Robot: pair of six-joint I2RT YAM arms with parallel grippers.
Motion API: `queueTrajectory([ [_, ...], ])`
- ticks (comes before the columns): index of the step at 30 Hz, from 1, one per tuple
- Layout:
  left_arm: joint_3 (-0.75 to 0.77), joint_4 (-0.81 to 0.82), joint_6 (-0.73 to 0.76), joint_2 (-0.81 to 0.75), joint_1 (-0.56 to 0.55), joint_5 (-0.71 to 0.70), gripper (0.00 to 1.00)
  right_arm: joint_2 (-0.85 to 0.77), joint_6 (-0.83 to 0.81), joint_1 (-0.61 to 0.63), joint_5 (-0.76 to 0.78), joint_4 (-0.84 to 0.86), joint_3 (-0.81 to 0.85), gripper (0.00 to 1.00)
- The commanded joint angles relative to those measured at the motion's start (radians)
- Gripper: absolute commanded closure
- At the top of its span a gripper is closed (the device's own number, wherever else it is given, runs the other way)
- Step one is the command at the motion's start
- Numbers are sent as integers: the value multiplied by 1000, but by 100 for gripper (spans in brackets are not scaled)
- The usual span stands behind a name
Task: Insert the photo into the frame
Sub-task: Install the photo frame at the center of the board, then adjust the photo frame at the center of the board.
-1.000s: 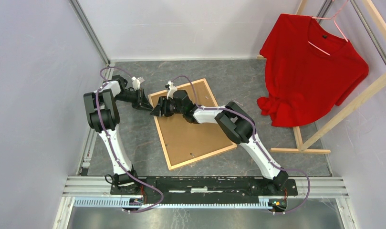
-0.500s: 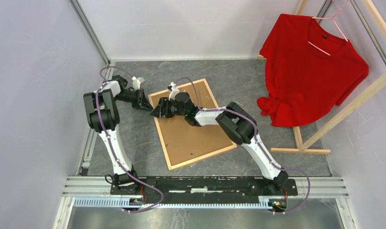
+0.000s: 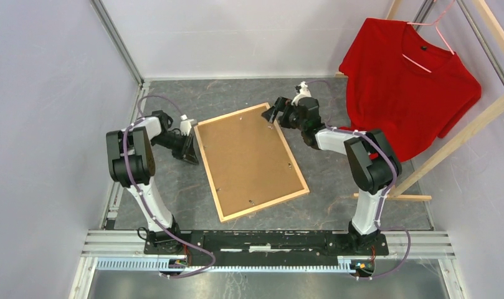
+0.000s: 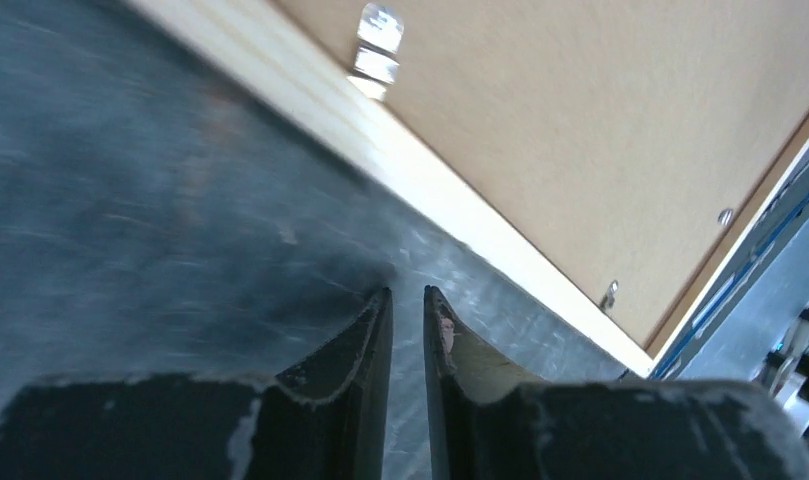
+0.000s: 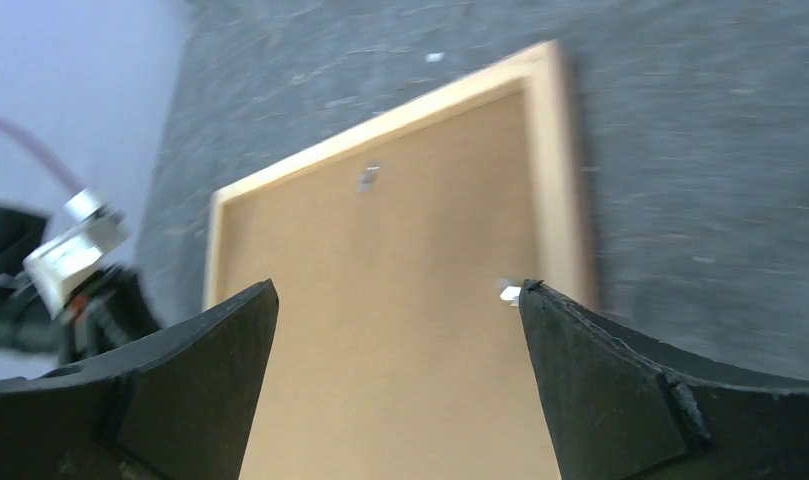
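The frame lies face down on the grey table, its brown fibreboard back up inside light wooden rails. The photo is out of view. My left gripper sits low on the table just left of the frame's left rail. Its jaws stand a thin slit apart, with only bare table between them. My right gripper hovers over the frame's far right corner. In the right wrist view it is wide open and empty above the back board.
Small metal tabs hold the back board along the rails. A red T-shirt hangs on a wooden-beam rack at the right. Grey walls close the left and far sides. An aluminium rail runs along the near edge.
My right arm swung from the frame's far left corner across to its far right corner and opened wide. My left gripper slid a little toward the near side along the left rail.
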Motion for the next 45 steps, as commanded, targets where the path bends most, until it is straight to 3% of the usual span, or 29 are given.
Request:
queueTrajectory([
  [1,-136,91,85,-78,-90,-156,74,29,-78,-31,49,-108,19,2],
  [13,-243,165,15,-165,-344,-181,73,344,-64,38,-88,-264,445,2],
  [18,-223,139,11,-154,-513,-149,61,483,-69,121,-148,-352,688,2],
  [23,-186,59,74,-174,-544,-146,48,461,-116,119,-94,-394,725,2],
  [28,-151,-106,222,-257,-478,-140,39,234,-146,43,60,-333,520,2],
  [32,-35,-296,370,-292,-363,-95,32,60,-213,24,172,-411,409,2],
  [35,52,-341,403,-286,-277,-120,32,-81,-211,23,214,-410,234,2],
  [40,250,-154,193,-164,-103,-188,38,-372,-143,26,223,-396,-127,2],
  [45,426,66,-66,3,-11,-253,47,-708,-46,56,166,-391,-481,2],
])
